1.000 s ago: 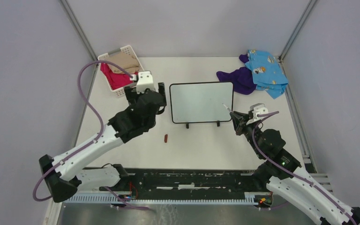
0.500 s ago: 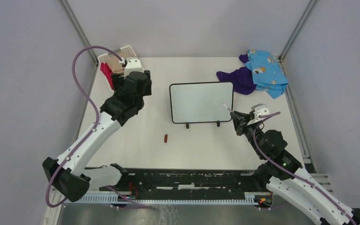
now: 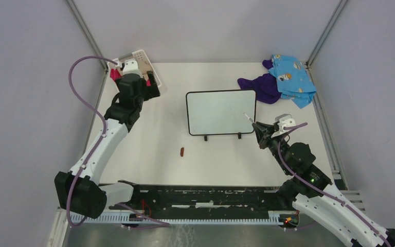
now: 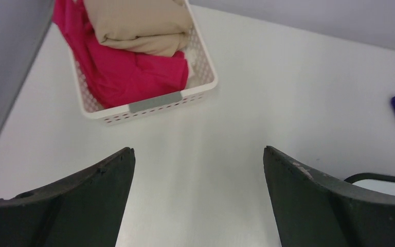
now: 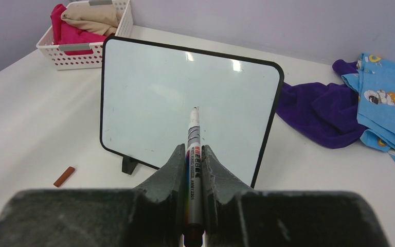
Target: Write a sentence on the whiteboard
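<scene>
White and blank, the whiteboard (image 3: 221, 112) stands mid-frame. The right gripper (image 5: 192, 154) clamps a marker (image 5: 193, 136) just short of it, while the left gripper (image 4: 198, 150) gapes empty by the basket (image 4: 149, 103), upper left. Next, likely: tip to board.

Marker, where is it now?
Right wrist view: the marker is clamped in the right gripper, tip pointing at the whiteboard, over the right side of the table.
</scene>
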You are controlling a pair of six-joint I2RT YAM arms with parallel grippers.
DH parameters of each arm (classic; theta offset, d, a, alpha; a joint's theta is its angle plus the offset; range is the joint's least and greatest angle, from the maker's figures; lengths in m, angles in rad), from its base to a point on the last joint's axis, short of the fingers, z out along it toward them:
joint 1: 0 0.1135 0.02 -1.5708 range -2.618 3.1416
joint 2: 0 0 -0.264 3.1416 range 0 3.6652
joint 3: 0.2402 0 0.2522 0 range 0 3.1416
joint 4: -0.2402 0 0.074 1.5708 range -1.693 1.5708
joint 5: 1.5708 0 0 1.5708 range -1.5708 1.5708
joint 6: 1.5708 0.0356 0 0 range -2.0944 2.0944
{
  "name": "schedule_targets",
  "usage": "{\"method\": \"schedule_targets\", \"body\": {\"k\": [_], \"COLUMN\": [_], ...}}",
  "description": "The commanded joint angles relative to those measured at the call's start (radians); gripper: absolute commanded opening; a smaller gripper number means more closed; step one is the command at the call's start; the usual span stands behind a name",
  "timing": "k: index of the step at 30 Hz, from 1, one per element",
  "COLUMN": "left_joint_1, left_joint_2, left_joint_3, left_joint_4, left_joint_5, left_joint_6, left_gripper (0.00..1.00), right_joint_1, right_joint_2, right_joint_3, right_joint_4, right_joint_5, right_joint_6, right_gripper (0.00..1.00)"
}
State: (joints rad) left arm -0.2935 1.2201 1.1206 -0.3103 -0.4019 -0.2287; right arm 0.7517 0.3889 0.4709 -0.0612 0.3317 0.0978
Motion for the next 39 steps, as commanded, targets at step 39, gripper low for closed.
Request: {"method": "schedule_targets", "body": {"k": [39], "left_joint_1": [0.248], "left_joint_2": [0.209], "left_joint_3": [-0.525], "left_joint_4": [1.198], "left_joint_5": [0.95], "left_joint_6": [-0.567], "left_gripper": [1.0], "right_joint_1": [-0.001], "right_joint_2": [0.054], "right_joint_3": [0.075], "right_joint_4": [0.047], "right_joint_5": [0.014], "right_joint_6": [-0.068], "right_gripper": [0.0]}}
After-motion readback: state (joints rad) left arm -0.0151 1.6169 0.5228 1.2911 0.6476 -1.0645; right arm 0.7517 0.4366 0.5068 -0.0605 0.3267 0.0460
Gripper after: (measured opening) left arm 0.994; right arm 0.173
